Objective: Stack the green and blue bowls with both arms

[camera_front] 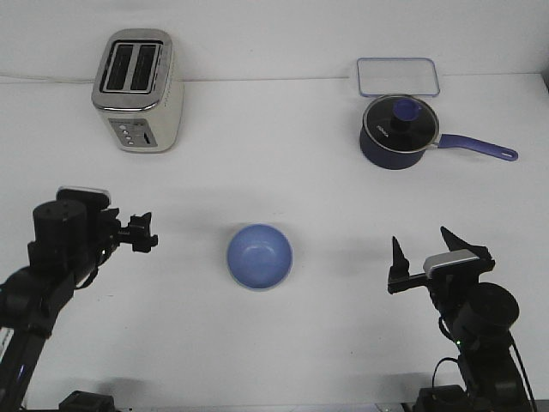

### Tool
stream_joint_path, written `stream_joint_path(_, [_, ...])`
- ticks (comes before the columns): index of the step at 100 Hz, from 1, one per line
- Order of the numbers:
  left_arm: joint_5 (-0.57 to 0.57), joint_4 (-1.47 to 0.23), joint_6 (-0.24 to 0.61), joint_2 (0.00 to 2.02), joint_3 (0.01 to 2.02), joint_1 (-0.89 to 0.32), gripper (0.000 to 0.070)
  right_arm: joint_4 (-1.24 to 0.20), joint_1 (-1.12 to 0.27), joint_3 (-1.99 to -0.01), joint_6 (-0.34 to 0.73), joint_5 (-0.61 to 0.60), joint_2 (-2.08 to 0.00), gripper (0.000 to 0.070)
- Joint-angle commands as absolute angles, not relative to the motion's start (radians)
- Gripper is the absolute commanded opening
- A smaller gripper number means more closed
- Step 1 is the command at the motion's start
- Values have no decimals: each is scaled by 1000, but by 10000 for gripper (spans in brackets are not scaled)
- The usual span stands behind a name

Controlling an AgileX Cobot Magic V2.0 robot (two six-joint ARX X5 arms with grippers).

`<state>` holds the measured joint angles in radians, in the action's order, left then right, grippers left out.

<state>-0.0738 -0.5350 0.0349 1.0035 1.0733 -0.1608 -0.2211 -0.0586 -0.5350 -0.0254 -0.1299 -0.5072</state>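
Two black grippers, left (147, 233) open and empty, right (425, 249) spread open, are seen flanking a blue bowl (259, 256) at mid-table; no green bowl is visible, so stacking cannot be confirmed.

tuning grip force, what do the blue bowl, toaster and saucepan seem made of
Blue bowl: likely matte plastic, even dull surface. Toaster: brushed metal top, cream body, maybe painted. Saucepan: dark blue glossy coated metal, apparently glass lid.
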Motion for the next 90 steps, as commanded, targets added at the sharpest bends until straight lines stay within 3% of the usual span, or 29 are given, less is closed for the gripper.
stream_joint_path(1, [-67,-464,66,927,982,-162,435,-210,-60,-537,-15,-130,-511,638])
stream_joint_path(33, [-14,-263,89,582,613,-162,435,-210,-60,-537,-15,-130,-511,638])
stream_joint_path(39, [-15,-241,117,545,599,-162,436,-210,-60,-537,-15,-130,-511,638])
stream_joint_path(75, [-15,-238,92,489,599,-162,432,-210,-60,-537,-15,-130,-511,635])
stream_joint_path(84, [-16,-238,92,488,599,-163,422,-210,-60,-537,-15,-130,-511,593])
stream_joint_path(90, [-16,-239,92,488,599,-163,391,-210,-60,-537,-15,-130,-511,514])
